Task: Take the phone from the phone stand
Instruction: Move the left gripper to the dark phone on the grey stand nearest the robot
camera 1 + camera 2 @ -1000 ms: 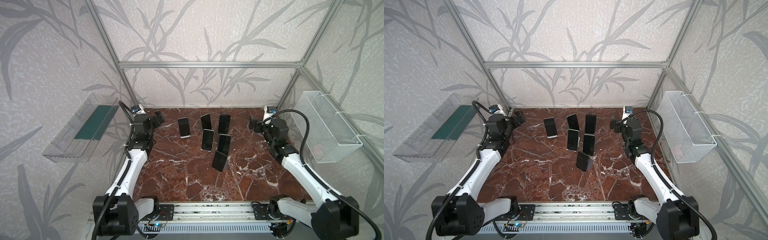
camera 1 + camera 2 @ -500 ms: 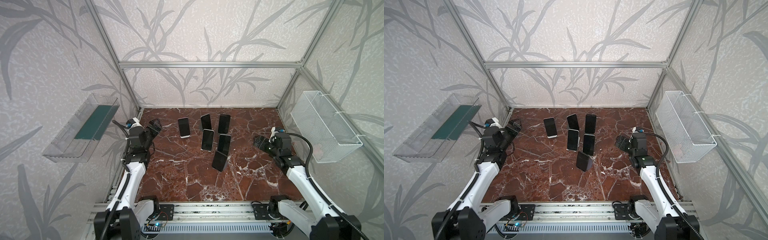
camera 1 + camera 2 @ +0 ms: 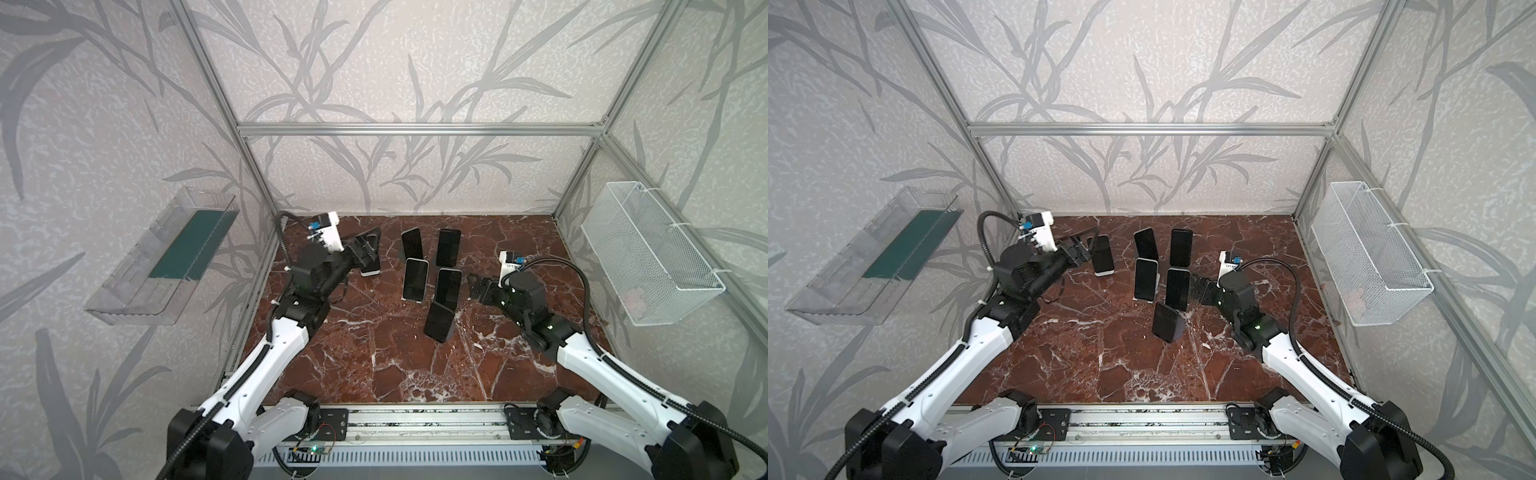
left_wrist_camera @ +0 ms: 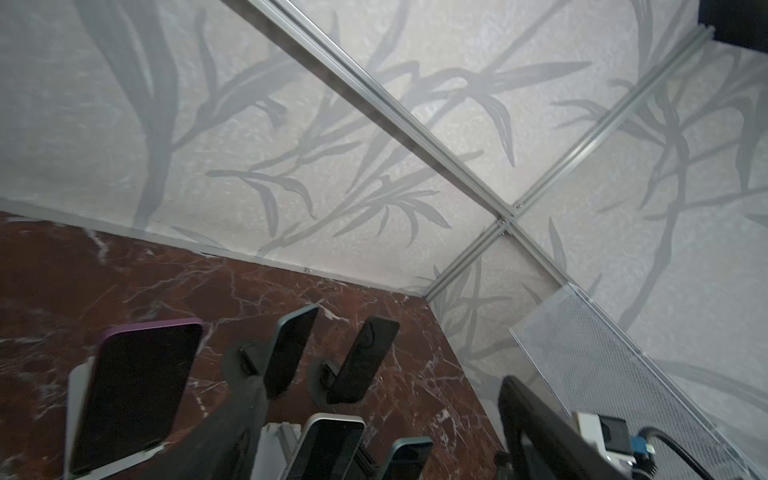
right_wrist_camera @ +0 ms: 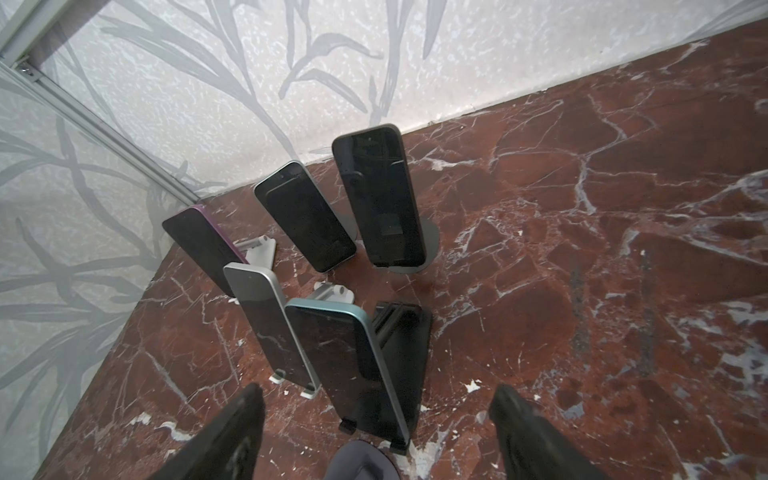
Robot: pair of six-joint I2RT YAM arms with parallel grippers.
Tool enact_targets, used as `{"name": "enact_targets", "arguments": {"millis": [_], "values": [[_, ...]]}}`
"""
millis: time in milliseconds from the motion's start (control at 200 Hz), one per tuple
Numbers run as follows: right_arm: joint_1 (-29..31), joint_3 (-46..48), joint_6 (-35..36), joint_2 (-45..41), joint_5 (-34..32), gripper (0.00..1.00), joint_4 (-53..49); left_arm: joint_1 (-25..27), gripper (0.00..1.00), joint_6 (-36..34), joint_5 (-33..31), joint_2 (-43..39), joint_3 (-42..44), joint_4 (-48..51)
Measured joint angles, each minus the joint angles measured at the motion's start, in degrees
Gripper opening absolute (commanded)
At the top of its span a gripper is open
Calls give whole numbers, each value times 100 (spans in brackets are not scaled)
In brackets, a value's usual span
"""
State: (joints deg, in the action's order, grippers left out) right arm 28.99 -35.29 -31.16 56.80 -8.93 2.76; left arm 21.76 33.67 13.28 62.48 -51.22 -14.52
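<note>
Both arms have swung back in toward the phones [image 3: 414, 278] since a moment ago. The wire basket [image 3: 648, 253] holds something small and pinkish; the clear wall tray [image 3: 137, 286] carries a green sheet [image 3: 193, 245]. Six dark-screened phones lean on stands [image 5: 430, 239] on the bench [image 3: 374, 365]. The left end effector [image 3: 1081, 249] gapes empty just beside the purple phone [image 3: 1102, 259]. The right end effector [image 3: 476, 284], also wide and empty, faces the teal phone [image 5: 353, 365].

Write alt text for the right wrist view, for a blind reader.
Five dark-screened phones lean on stands on a red-brown marble tabletop, clustered near a corner of leaf-patterned walls. The nearest, a teal-edged phone on a black stand, stands just ahead of the open right claw, whose two dark fingers show in the foreground.
</note>
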Motion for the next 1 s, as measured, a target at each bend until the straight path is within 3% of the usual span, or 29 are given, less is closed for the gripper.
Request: {"name": "enact_targets", "arguments": {"millis": [185,400,515,600,715,1000], "values": [[-28,184,238,-354,-46,97,-208,1233,93,-1320,-636,566,-407,505],[-385,160,391,-398,44,100,-424,2096,94,-2157,-1235,1010,-101,1150],[-791,175,396,-476,114,99,-520,2935,95,-2551,-1799,1019,-138,1631],[-1246,247,326,-616,254,99,-518,3383,95,-2529,-1985,929,-155,1873],[-1766,378,140,-748,479,100,-507,3528,99,-2234,-2194,638,-140,2061],[-1856,975,-197,-811,844,98,-240,4052,99,-1591,-2662,433,271,1943]]}}
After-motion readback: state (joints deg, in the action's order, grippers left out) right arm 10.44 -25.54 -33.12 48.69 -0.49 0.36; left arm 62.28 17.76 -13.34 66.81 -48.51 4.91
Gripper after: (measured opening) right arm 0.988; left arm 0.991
